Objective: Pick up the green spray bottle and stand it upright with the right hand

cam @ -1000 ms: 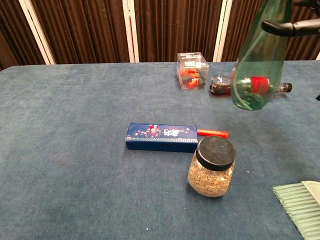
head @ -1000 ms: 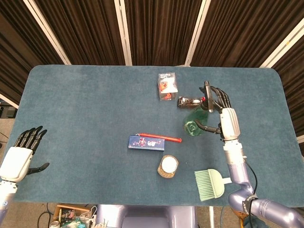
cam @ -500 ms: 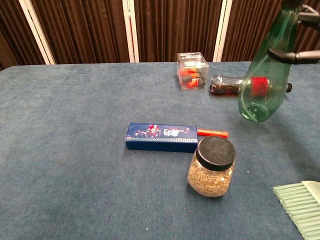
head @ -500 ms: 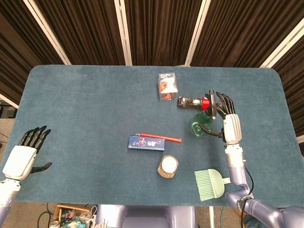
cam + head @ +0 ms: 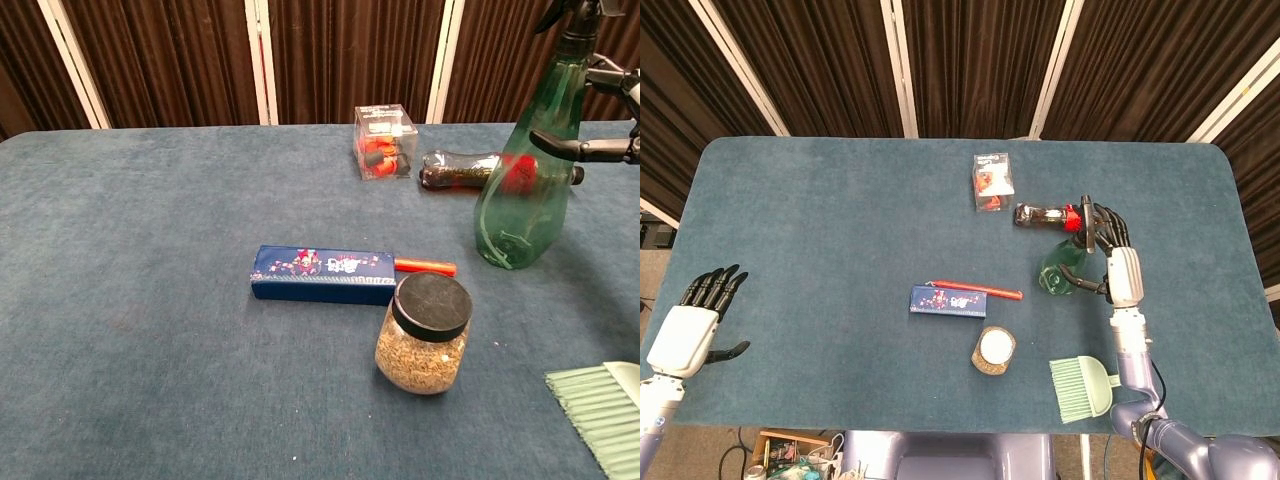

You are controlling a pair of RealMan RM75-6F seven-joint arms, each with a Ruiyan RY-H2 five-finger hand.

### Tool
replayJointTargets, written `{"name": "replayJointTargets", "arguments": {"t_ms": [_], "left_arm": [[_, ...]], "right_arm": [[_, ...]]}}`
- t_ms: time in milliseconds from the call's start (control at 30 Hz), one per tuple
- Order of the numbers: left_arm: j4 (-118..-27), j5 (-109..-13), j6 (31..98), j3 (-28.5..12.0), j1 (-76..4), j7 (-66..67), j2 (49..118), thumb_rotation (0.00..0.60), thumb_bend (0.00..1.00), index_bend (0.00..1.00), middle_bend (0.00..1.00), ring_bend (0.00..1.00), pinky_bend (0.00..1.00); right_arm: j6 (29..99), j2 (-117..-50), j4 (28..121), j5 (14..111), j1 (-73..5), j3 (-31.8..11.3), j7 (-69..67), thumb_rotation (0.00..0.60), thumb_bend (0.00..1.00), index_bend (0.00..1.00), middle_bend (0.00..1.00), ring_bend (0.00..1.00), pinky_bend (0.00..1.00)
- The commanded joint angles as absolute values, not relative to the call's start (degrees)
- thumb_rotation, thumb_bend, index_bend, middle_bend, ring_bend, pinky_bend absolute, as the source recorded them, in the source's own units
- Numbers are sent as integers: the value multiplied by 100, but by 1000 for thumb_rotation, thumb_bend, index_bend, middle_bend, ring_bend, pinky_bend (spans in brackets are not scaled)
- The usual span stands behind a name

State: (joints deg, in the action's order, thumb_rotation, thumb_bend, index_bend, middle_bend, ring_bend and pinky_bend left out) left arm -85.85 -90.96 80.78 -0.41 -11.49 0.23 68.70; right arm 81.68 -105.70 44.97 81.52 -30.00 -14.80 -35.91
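The green spray bottle (image 5: 524, 190) stands almost upright at the right of the blue table (image 5: 150, 250), its black trigger head on top and its base down at the cloth. My right hand (image 5: 602, 149) grips its upper body from the right, thumb across the front. From the head view the bottle (image 5: 1059, 271) shows just left of the right hand (image 5: 1119, 264). My left hand (image 5: 688, 327) hovers at the table's near left corner, fingers spread, holding nothing.
A cola bottle (image 5: 462, 168) lies just behind the spray bottle, next to a clear box (image 5: 385, 140) of red items. A blue box (image 5: 322, 274), red pen (image 5: 426, 266) and lidded jar (image 5: 424, 332) sit mid-table. A green brush (image 5: 600, 410) lies near right.
The right hand has lowered the spray bottle from up in the air down to the table and turned it from a strong tilt to nearly upright. The left hand has barely moved.
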Motion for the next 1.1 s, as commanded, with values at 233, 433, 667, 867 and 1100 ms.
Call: {"name": "replayJointTargets", "arguments": {"t_ms": [233,433,667,867,1100], "left_arm": [[-8586,-9082,8105,-45,-1141,-3,6862,600,46,0,0,0,81],[-8594,-9085,8129,-47,-1138,-34,6853,600,46,0,0,0,81],[-8583,-9080,8142,-38,-1128,-73,6839,600,46,0,0,0,81],[-8604,-9117,8225,-29,-1097,-61,6831,600,46,0,0,0,81],[-8632,-9163,8280,0,-1069,-74,6805,600,45,0,0,0,81]], "right_arm": [[8133,-10363,4706,8166,-2978,-1473,-3450,600,408,334,0,0,0],[8198,-10200,5012,8158,-2904,-1473,-3159,600,353,123,0,0,0],[8388,-10031,5317,8233,-2810,-1453,-2987,600,333,47,0,0,0],[8519,-9874,5582,8300,-2706,-1411,-2948,600,326,20,0,0,0],[8742,-9353,6182,8450,-2360,-1192,-3001,600,312,0,0,0,0]]}}
